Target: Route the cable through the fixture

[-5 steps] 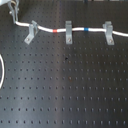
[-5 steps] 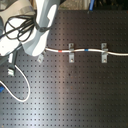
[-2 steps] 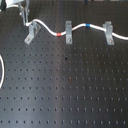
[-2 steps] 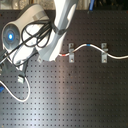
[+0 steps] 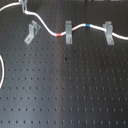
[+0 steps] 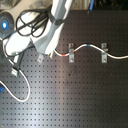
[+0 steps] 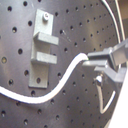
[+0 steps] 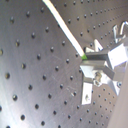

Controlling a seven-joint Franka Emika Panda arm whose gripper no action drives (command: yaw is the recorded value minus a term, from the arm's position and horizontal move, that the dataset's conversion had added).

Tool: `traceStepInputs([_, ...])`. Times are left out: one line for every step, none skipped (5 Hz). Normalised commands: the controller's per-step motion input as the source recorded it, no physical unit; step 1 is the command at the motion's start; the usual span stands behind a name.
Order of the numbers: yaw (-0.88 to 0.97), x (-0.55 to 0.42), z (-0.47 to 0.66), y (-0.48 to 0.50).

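Gripping the white cable [image 7: 70, 75] between its fingertips, our claw [image 7: 92, 64] hangs just beside the slanted grey fixture [image 5: 32, 32]. We see the cable passing above the fixture, not in its slot, then running through two upright clips [image 5: 68, 31] on the black perforated counter [image 5: 65, 90].

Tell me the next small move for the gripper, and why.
Probably carry the cable sideways over the fixture and lower it into the slot. In the first exterior view the cable passes beside the slanted fixture, not through it, while the gripper appears shut on the cable close by.
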Motion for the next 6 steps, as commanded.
traceStepInputs([0.48, 0.406, -0.11, -0.226])
traceStepInputs([0.67, 0.394, -0.11, -0.074])
traceStepInputs([0.55, 0.384, -0.27, 0.094])
traceStepInputs([0.56, 0.267, -0.22, 0.275])
traceStepInputs([0.55, 0.193, -0.14, 0.355])
traceStepInputs([0.59, 0.163, 0.1, 0.312])
